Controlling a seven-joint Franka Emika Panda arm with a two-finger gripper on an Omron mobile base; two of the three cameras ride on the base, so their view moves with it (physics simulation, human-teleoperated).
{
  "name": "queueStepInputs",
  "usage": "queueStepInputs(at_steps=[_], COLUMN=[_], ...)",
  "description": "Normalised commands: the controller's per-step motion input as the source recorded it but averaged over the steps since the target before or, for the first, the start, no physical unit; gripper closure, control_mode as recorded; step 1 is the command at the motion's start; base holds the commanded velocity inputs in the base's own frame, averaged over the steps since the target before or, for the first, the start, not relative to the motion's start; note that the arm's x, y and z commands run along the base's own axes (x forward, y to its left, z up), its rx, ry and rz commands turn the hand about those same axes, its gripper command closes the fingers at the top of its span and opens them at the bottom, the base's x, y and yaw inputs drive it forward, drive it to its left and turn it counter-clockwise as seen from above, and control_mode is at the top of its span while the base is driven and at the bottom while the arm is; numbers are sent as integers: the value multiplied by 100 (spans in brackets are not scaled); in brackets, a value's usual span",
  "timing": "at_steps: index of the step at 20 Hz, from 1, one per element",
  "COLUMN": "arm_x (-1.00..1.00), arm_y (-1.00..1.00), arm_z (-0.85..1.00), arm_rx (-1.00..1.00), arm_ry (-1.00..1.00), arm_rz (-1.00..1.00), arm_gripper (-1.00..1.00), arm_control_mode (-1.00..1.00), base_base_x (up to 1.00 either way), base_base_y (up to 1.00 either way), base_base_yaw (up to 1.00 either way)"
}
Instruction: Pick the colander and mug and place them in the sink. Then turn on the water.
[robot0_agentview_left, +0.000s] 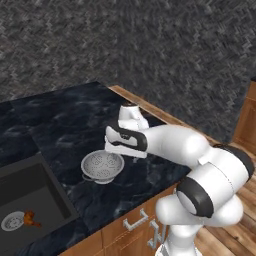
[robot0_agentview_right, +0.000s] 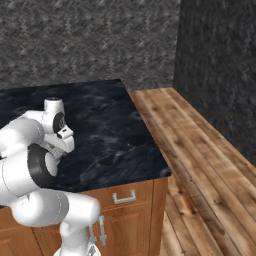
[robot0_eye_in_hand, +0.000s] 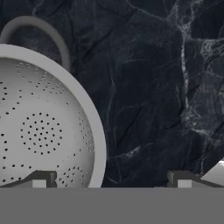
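Black marble desk (robot0_agentview_left: 65, 125) carries my silver-grey perforated metal colander (robot0_agentview_left: 102, 166), upright just right of the dark rectangular sink (robot0_agentview_left: 30, 200). My pincer (robot0_eye_in_hand: 111, 181) hangs open above the colander's rim, one fingertip (robot0_eye_in_hand: 41, 180) over the bowl, the other over bare desk.

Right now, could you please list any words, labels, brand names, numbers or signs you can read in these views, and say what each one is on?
None: no readable text, number or sign appears in any view.
The colander bears only perforations, no mark.
The black marble counter shows only veining.
The cabinet fronts are plain wood with handles, no label.
The arm carries no logo or lettering.
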Motion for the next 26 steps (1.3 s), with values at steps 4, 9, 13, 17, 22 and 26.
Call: queueStepInputs(at_steps=[4,9,13,17,22,26], arm_x=[16,10,7,6,7,2], arm_y=[15,1,0,1,1,1], arm_z=[-14,-16,-17,-15,-16,-12], arm_rx=[-2,-1,0,0,0,0], arm_ry=[-1,0,0,0,-1,-2], arm_rz=[-1,-2,-2,-1,0,0], arm_gripper=[-100,-100,-100,-100,-100,-100], arm_control_mode=[-100,-100,-100,-100,-100,-100], base_base_x=[0,0,0,0,0,0], base_base_y=[0,0,0,0,0,0], base_base_yaw=[0,0,0,0,0,0])
